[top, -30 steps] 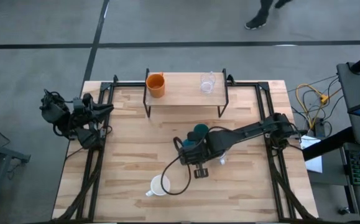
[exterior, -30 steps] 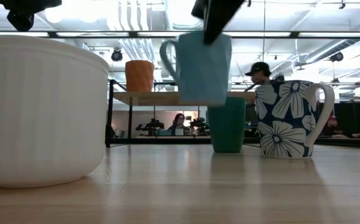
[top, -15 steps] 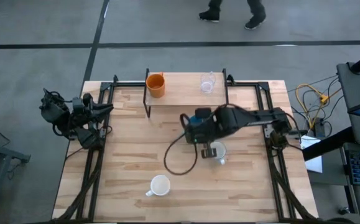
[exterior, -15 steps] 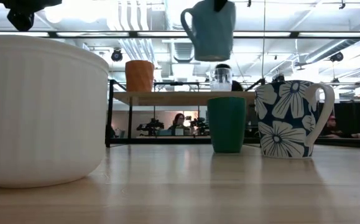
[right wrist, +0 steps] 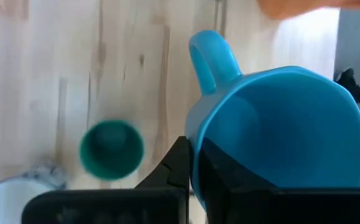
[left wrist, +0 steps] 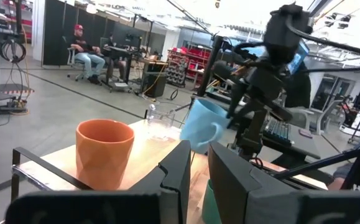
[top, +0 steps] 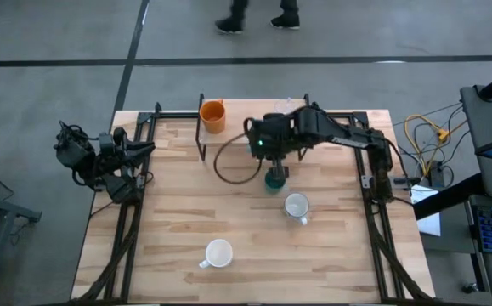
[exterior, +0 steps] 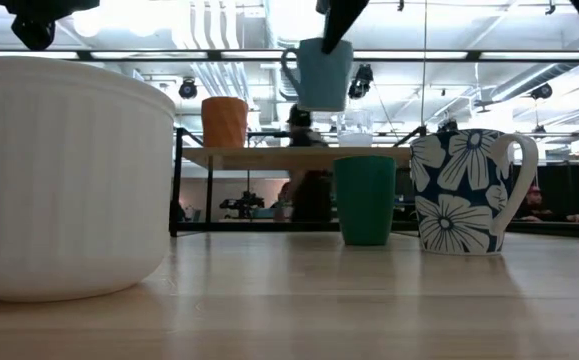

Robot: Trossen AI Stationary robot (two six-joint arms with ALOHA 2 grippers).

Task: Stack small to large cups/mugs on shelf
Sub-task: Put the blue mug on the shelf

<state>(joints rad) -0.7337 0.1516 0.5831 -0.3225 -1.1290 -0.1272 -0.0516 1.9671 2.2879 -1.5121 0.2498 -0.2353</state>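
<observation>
My right gripper [top: 273, 151] is shut on the light blue mug [exterior: 319, 72] and holds it in the air over the near edge of the shelf [top: 244, 127]. The orange cup [top: 213, 115] stands on the shelf's left end. The clear glass [exterior: 357, 128] stands toward the shelf's right end, partly hidden by the arm in the high view. The dark green cup [top: 274, 179], the grey-white flowered mug [top: 296, 206] and the white cup [top: 218, 253] stand on the table. My left gripper [left wrist: 198, 180] is slightly open and waits at the table's left edge. My right gripper holds the light blue mug by its rim [right wrist: 199, 144], away from the handle [right wrist: 212, 57], one finger inside the mug and one outside. The fingers come from above, pointing down. The mug hangs below them, mouth up and slightly tilted, clear of shelf and table.
The shelf's plank has bare room between the orange cup and the clear glass. The dark green cup stands just in front of the shelf, below the arm. A person [top: 254, 13] walks on the floor beyond the table's far edge.
My right gripper has carried the light blue mug up and toward the table's far edge, from above the table's middle near the dark green cup to over the shelf's near edge. It stays shut on the mug.
</observation>
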